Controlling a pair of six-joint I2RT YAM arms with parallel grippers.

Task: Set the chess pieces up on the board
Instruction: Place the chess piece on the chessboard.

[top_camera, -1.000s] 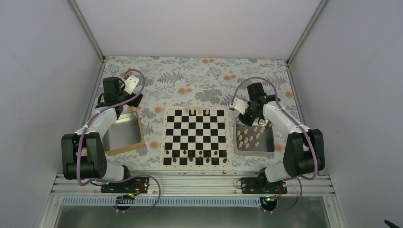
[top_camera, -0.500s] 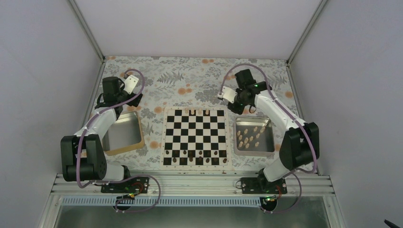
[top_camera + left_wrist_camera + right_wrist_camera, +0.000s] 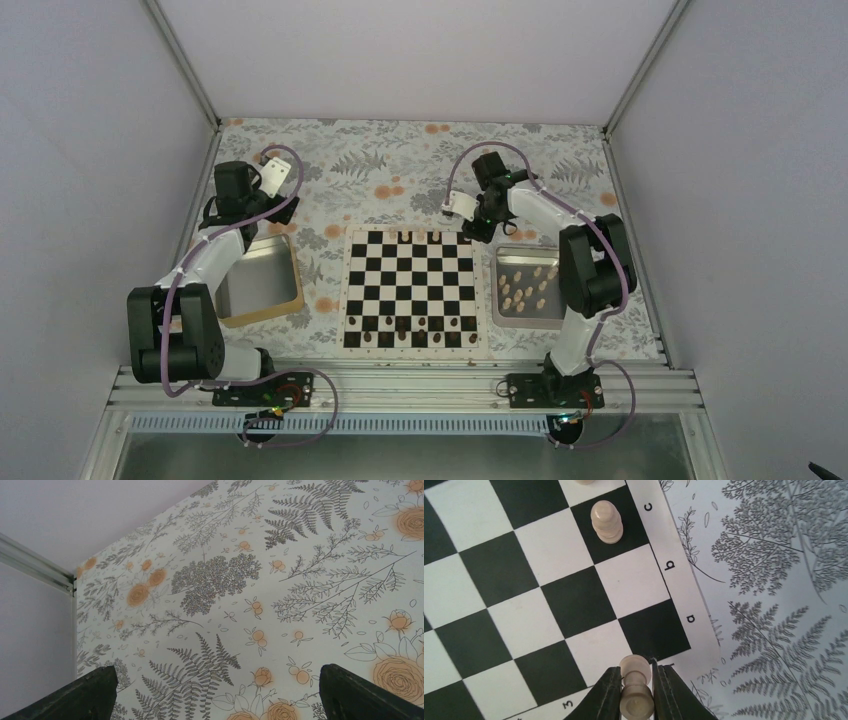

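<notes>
The board (image 3: 410,290) lies in the middle of the table. Four pale chess pieces (image 3: 405,236) stand on its far row, and dark chessmen fill its near rows. My right gripper (image 3: 475,227) hovers at the board's far right corner. In the right wrist view this gripper (image 3: 635,680) is shut on a pale wooden chess piece (image 3: 635,689) above the edge of the board (image 3: 524,630) near the "a" mark. Another pale piece (image 3: 606,522) stands on the "c" square. My left gripper (image 3: 283,208) is open over the floral cloth, its fingers (image 3: 75,695) wide apart and empty.
A steel tray (image 3: 505,312) right of the board holds several loose pale pieces (image 3: 528,288). A wood-rimmed tray (image 3: 295,275) sits left of the board, below the left arm. Walls and frame posts close off the table's far corners.
My right gripper has moved from above the steel tray leftward and away to the board's far right corner, carrying the pale piece. The left arm has not moved.
</notes>
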